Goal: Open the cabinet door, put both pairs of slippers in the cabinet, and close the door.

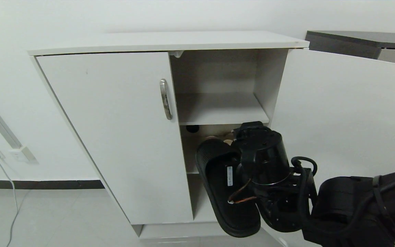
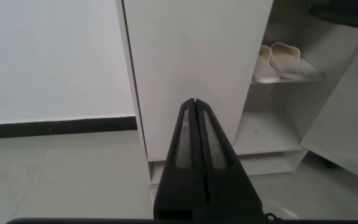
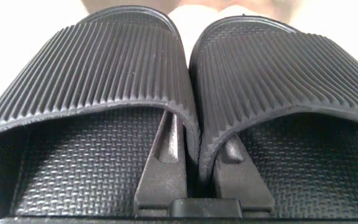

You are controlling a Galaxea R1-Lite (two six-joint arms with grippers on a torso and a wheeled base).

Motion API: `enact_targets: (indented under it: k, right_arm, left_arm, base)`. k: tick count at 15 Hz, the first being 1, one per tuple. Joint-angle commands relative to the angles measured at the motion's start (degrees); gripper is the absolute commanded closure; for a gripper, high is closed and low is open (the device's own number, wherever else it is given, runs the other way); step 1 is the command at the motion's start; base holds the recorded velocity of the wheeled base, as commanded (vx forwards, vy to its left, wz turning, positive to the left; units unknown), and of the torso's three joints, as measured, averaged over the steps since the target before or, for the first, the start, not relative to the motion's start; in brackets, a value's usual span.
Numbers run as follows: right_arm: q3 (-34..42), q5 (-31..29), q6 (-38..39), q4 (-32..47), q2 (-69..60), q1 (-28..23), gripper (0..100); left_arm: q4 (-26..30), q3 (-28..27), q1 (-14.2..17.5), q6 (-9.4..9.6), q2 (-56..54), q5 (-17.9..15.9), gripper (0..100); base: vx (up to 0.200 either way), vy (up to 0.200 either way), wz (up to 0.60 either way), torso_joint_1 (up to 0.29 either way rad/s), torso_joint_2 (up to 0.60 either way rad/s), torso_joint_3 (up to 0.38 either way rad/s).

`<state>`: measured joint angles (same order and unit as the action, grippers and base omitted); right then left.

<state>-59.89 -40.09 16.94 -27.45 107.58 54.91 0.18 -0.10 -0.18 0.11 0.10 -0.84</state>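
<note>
Black slippers (image 1: 228, 192), clamped in the right pincer (image 3: 197, 171), hang at the open cabinet (image 1: 166, 41) holding the pale pair (image 2: 277, 61), left pincer (image 2: 194, 124) closed and empty; placing them and shutting the door (image 1: 341, 109) remain.

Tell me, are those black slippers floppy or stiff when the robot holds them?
Probably fairly stiff: the black slippers stick out straight from the right hand without drooping. Likely light, since one pinch carries both. The ribbed straps look grippy, so they probably won't slip.
</note>
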Motion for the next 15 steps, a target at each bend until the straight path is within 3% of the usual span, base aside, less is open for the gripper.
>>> enact_targets:
  k: [1, 5, 6, 11, 15]
  right_arm:
    - [-2.7, -2.5, -0.1, -0.1, 1.0, 0.2, 100]
    - [-6.8, -2.9, -0.2, 2.2, 1.9, 0.0, 100]
    - [-11.8, -3.1, 0.3, 7.1, 2.3, 0.0, 100]
    - [-22.7, -3.3, 4.1, 21.6, 2.4, 1.5, 100]
    - [-27.5, -5.6, 3.2, 22.2, 8.3, -0.1, 100]
  left_arm:
    - [0.0, 0.1, 0.0, 0.15, 0.1, 0.0, 100]
    - [0.0, 0.0, 0.0, -0.20, 0.1, 0.1, 100]
    - [0.0, 0.0, 0.0, -0.20, 0.1, 0.1, 100]
    - [0.0, 0.0, 0.0, -0.29, 0.1, 0.1, 100]
    - [0.0, 0.0, 0.1, -0.20, 0.1, 0.1, 100]
  base:
    - [0.000, 0.000, 0.00, 0.000, 0.00, 0.000]
    - [0.000, 0.000, 0.00, 0.000, 0.00, 0.000]
    - [0.000, 0.000, 0.00, 0.000, 0.00, 0.000]
    - [0.000, 0.000, 0.00, 0.000, 0.00, 0.000]
    - [0.000, 0.000, 0.00, 0.000, 0.00, 0.000]
